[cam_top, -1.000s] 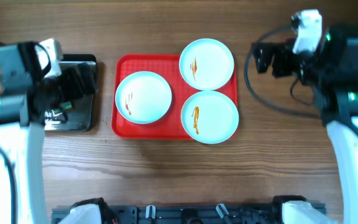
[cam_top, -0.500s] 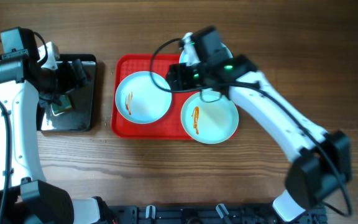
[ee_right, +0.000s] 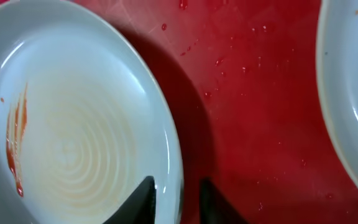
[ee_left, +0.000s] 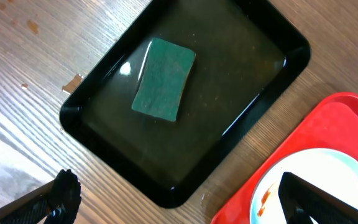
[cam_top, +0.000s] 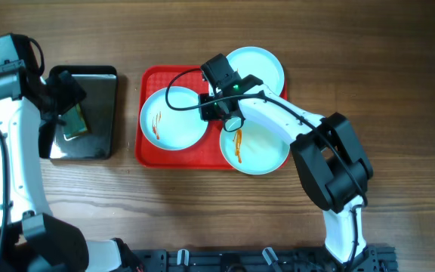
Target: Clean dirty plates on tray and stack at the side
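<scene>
Tabletop [cam_top: 202, 196]: red tray [cam_top: 153, 79] stretches left-right; right gripper [ee_right: 176, 199] straddles plate [ee_right: 79, 124] rim, grip unclear; left gripper [ee_left: 185, 202] gapes.

Two trays side by side on the table [cam_top: 202, 204], three plates on the right-hand one.
The smaller tray [cam_top: 100, 147] lies left of the tray [cam_top: 146, 151], apart from it, with a sponge [ee_left: 163, 78] in it; on the tray, the left plate [cam_top: 165, 121] sits at the left; the far-right plate [cam_top: 266, 68] overhangs the far right corner; the near-right plate [cam_top: 266, 147] overhangs the right edge, in front of it.
</scene>
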`<act>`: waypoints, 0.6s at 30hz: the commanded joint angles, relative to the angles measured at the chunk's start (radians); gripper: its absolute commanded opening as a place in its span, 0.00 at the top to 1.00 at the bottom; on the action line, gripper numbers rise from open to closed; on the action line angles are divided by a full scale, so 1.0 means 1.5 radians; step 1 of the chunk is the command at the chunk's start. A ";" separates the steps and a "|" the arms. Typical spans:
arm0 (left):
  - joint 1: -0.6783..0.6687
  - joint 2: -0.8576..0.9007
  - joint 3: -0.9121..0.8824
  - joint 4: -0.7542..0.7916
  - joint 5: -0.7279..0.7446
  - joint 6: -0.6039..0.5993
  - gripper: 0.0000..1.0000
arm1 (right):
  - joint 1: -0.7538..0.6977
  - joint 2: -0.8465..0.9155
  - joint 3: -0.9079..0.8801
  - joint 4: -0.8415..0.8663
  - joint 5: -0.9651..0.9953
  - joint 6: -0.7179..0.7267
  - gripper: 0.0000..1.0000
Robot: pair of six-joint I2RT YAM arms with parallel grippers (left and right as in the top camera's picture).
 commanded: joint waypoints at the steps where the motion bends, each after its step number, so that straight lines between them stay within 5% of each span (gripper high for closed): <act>1: 0.003 0.051 0.014 0.012 -0.020 -0.011 0.01 | 0.012 0.027 0.005 0.016 0.028 0.012 0.78; 8: 0.018 0.130 0.013 0.053 -0.024 -0.011 0.01 | 0.013 0.048 0.005 0.024 0.028 0.040 0.96; 15: 0.018 0.202 0.013 0.129 -0.016 0.083 0.02 | 0.013 0.049 0.005 0.026 0.025 0.044 0.96; 18: 0.019 0.228 0.013 0.150 -0.005 0.113 0.16 | 0.013 0.049 0.005 0.028 0.025 0.043 0.96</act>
